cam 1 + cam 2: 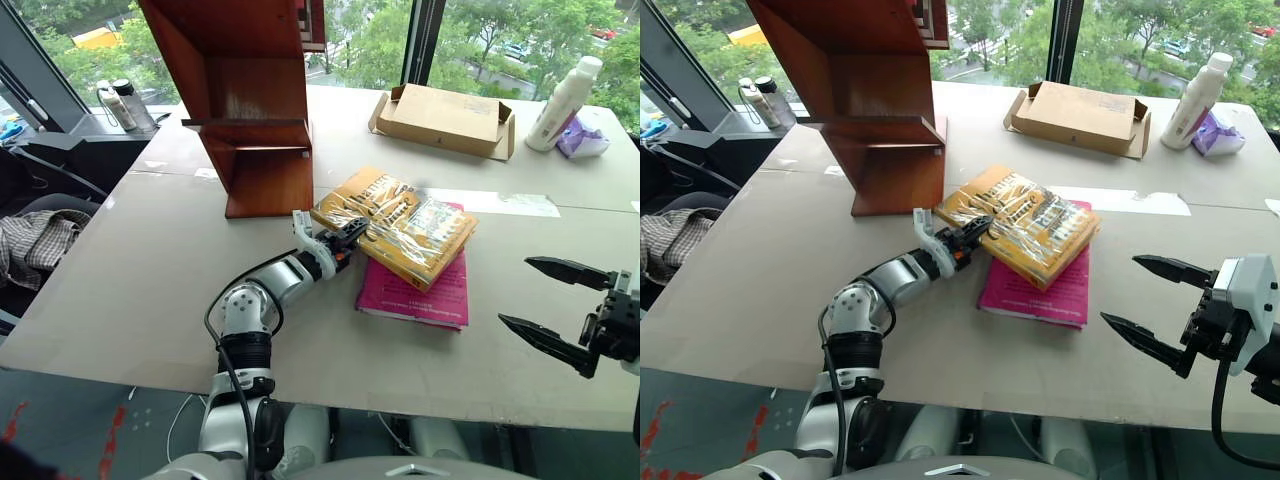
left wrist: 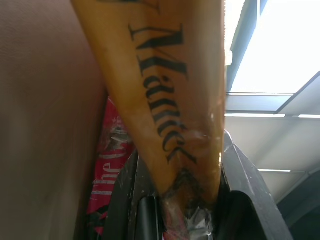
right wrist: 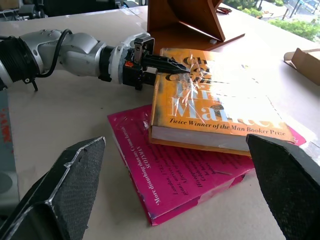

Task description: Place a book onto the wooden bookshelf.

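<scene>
Book (image 1: 400, 228) edge clamped in left hand (image 1: 350, 236), atop pink book (image 1: 425, 290); right hand (image 1: 545, 305) agape, empty.

glossy plastic-wrapped book (image 1: 400, 225), polished wood bookshelf (image 1: 250, 100)

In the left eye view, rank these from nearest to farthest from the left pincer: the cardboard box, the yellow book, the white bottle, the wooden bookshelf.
1. The yellow book, clamped in the left pincer.
2. The wooden bookshelf, just behind, leftward.
3. The cardboard box, far side, rightward.
4. The white bottle, far right corner.
</scene>
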`<state>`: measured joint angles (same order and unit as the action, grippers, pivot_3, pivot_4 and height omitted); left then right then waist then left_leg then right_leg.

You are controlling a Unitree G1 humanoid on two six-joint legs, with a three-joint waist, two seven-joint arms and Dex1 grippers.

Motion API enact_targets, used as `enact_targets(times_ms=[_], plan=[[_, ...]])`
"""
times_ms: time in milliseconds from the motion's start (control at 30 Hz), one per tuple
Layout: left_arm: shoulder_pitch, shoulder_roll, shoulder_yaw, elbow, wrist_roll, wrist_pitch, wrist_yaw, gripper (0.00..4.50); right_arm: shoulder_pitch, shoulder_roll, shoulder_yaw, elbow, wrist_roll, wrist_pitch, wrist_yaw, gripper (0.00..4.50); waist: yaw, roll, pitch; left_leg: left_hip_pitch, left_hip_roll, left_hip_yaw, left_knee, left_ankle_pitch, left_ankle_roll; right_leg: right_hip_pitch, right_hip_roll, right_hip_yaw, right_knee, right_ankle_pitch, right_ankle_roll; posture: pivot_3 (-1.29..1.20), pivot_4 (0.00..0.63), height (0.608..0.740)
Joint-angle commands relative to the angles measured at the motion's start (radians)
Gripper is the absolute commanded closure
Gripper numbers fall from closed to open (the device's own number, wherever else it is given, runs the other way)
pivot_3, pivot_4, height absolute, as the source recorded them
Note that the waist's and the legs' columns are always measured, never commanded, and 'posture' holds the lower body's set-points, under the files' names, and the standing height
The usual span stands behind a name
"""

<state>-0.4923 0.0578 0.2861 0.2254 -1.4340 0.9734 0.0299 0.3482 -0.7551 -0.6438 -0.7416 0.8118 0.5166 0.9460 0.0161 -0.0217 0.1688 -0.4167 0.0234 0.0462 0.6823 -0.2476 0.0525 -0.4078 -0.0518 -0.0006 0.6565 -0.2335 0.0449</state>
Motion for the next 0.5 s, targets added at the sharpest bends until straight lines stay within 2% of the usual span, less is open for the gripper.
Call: enact_targets(times_ms=[33, 100, 167, 233, 300, 333, 433, 500], plan=[[-0.089, 0.051, 0.007, -0.156, -0.074, 0.050, -0.035, 4.04, -0.048, 0.009, -0.033, 0.013, 0.044, -0.024, -0.050, 0.00, -0.001, -0.001, 0.001, 0.000, 0.000, 0.000, 0.000, 0.000, 0.000, 0.000, 0.000, 0.000, 0.000, 0.000, 0.000, 0.00, 0.150, 0.740], [-0.152, 0.090, -0.015, -0.214, -0.076, 0.074, -0.040, 4.04, -0.079, 0.008, -0.041, 0.044, 0.067, -0.025, -0.062, 0.00, -0.001, -0.001, 0.001, -0.001, 0.000, 0.000, 0.000, 0.000, 0.000, -0.001, 0.000, 0.000, 0.000, 0.000, 0.000, 0.00, 0.150, 0.740], [-0.239, 0.161, -0.061, -0.288, 0.001, 0.081, -0.093, 4.04, -0.128, 0.011, -0.042, 0.095, 0.074, -0.033, -0.088, 0.00, 0.000, -0.003, 0.002, -0.001, 0.000, 0.000, 0.000, 0.000, 0.000, -0.001, 0.000, 0.000, 0.000, 0.000, 0.000, 0.00, 0.150, 0.740], [-0.324, 0.277, -0.186, -0.393, 0.207, 0.034, -0.197, 4.04, -0.168, 0.026, -0.036, 0.152, 0.066, -0.053, -0.104, 0.00, 0.000, -0.004, 0.003, -0.002, -0.001, 0.001, 0.000, 0.000, 0.000, -0.001, 0.001, 0.000, -0.001, 0.000, 0.000, 0.00, 0.150, 0.740], [-0.448, 0.415, -0.364, -0.453, 0.543, -0.141, -0.276, 4.04, -0.195, 0.039, -0.011, 0.191, 0.044, -0.077, -0.103, 0.00, 0.003, -0.003, 0.003, -0.002, -0.001, 0.001, -0.002, 0.000, 0.000, -0.001, 0.001, 0.001, -0.003, 0.000, 0.000, 0.00, 0.150, 0.740], [-0.499, 0.461, -0.425, -0.460, 0.665, -0.219, -0.315, 4.04, -0.205, 0.043, 0.001, 0.206, 0.032, -0.089, -0.102, 0.00, 0.004, -0.003, 0.003, -0.002, -0.003, 0.001, -0.003, 0.000, 0.000, -0.001, 0.002, 0.001, -0.005, 0.000, 0.000, 0.00, 0.150, 0.740], [-0.634, 0.558, -0.516, -0.454, 0.920, -0.374, -0.378, 4.04, -0.274, 0.048, 0.043, 0.262, 0.000, -0.121, -0.111, 0.00, 0.001, -0.001, 0.002, -0.001, -0.004, 0.003, -0.008, 0.000, 0.000, -0.001, 0.002, 0.002, -0.010, 0.000, 0.000, 0.00, 0.150, 0.740], [-0.712, 0.656, -0.602, -0.445, 1.127, -0.535, -0.501, 4.04, -0.334, 0.052, 0.076, 0.311, -0.019, -0.146, -0.108, 0.00, -0.006, -0.001, 0.004, -0.002, -0.001, 0.004, -0.013, 0.000, 0.000, -0.003, 0.003, 0.004, -0.013, 0.001, 0.001, 0.00, 0.150, 0.740]])
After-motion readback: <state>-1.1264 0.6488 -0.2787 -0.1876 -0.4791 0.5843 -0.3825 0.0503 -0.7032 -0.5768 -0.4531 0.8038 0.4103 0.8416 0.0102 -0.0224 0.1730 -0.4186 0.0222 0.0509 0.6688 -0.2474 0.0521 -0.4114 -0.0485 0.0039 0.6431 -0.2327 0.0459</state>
